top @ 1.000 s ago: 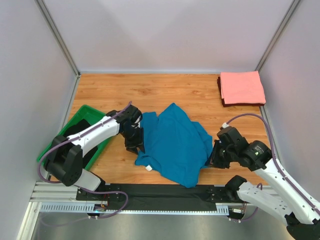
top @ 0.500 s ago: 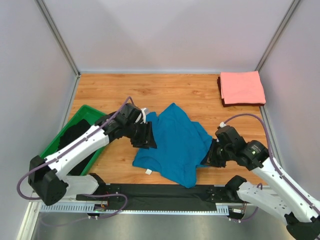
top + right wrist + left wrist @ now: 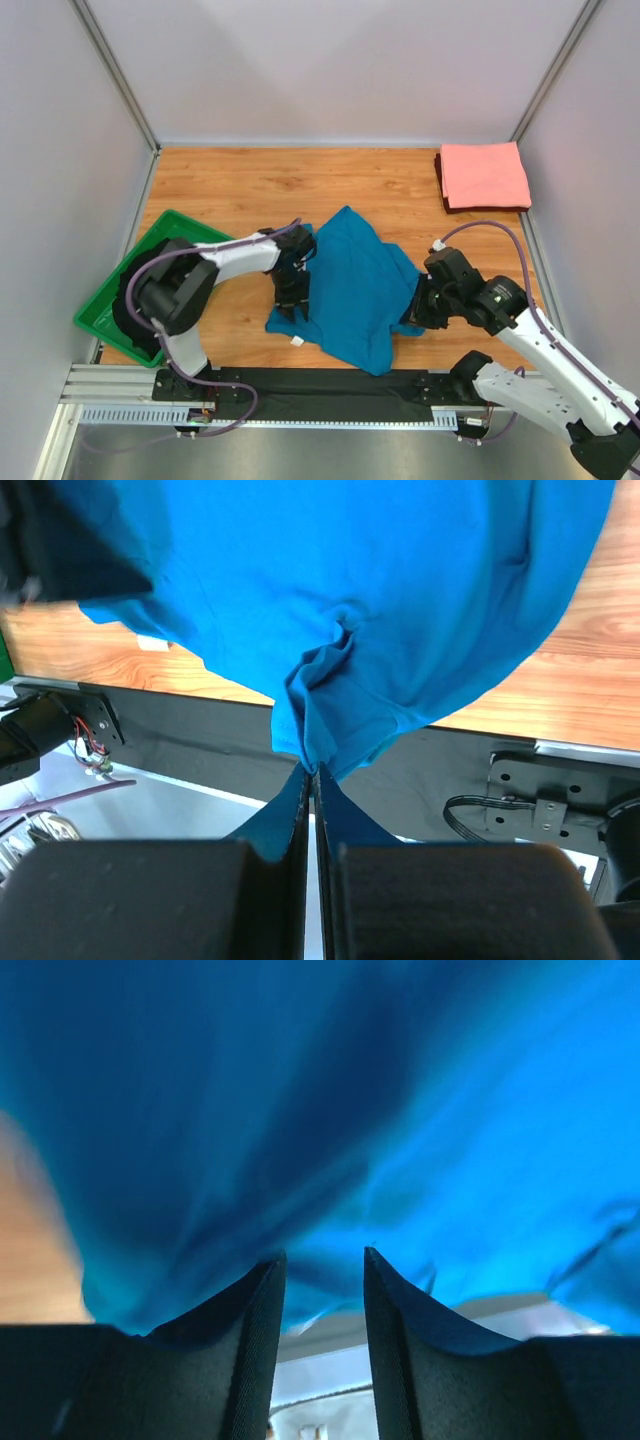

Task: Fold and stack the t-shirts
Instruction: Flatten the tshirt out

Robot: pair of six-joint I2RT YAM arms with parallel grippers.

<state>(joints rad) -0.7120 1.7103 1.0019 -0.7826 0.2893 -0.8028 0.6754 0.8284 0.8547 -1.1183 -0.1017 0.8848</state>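
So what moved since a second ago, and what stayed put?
The left end effector slid right and a bit nearer the arms' bases, over the left edge of the teal-blue t-shirt, its fingers apart. The right end effector, clamped on the shirt's right edge, crept left, bunching the cloth a little. The salmon-pink t-shirt in the far right corner and the green bin stayed put.

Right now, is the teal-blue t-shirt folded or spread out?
Spread, not folded: the teal-blue t-shirt lies rumpled with an irregular outline, one edge pinched by the right gripper.
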